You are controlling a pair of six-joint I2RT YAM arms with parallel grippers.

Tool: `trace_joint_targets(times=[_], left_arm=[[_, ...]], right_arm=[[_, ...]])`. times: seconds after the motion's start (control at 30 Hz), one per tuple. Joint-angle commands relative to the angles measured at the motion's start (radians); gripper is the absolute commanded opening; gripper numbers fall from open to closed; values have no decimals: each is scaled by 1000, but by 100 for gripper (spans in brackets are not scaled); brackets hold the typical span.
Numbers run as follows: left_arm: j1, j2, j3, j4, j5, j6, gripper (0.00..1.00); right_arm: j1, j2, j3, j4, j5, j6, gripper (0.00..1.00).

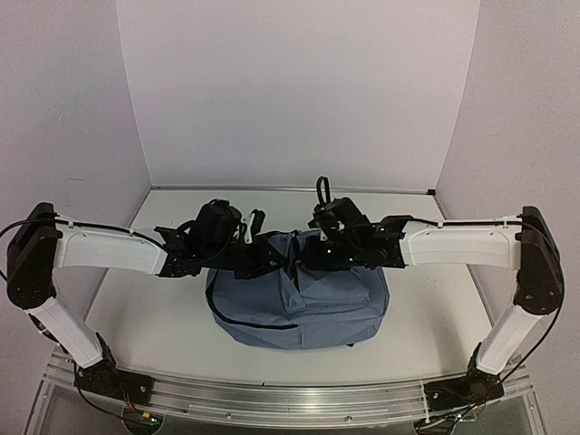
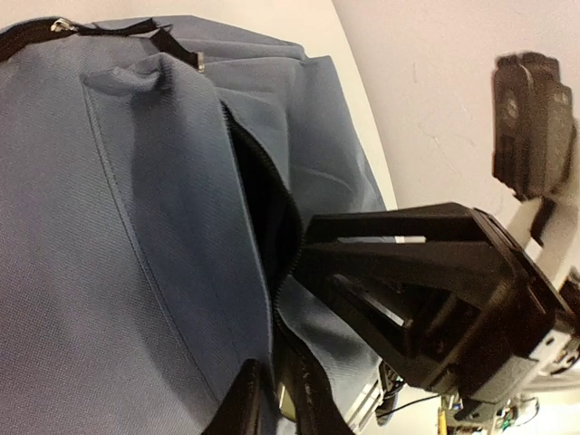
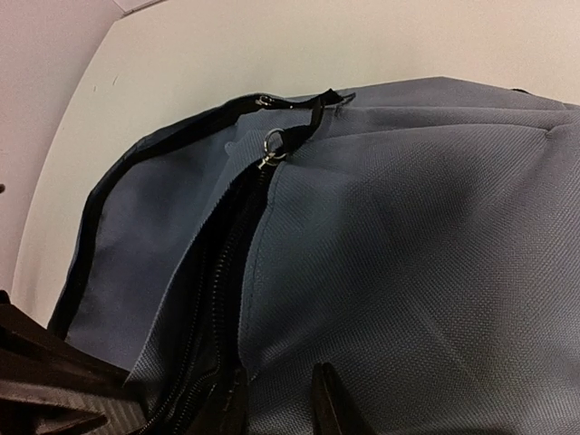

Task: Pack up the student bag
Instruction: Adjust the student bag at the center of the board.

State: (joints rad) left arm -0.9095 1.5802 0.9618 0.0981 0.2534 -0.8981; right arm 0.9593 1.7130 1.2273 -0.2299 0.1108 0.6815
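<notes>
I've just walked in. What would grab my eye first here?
A slate-blue backpack lies in the middle of the white table. The left arm and right arm reach in from either side to its far edge. Up close, its zip gapes open, dark inside.

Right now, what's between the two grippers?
Between the left gripper and right gripper lies the student bag's open zip mouth, a dark slit, clearest in the left wrist view.
</notes>
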Motion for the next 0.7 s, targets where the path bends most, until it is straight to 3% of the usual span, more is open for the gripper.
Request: trace_joint_targets(times=[0.0,0.3,0.43,0.67], left_arm=[[3,-82,77,-117,-32,84,31],[90,-11,212,-260,-26,128,65],[89,82,327,-327,-15,143,70],[90,-70,229,-437,-199,98,77]], right_arm=[[18,-6,-51,-28,-44,19,24],[51,-57,-83,-29,-74,49,24],[58,-116,-93,-31,-57,74,26],[5,-267,-48,-90,46,36,54]])
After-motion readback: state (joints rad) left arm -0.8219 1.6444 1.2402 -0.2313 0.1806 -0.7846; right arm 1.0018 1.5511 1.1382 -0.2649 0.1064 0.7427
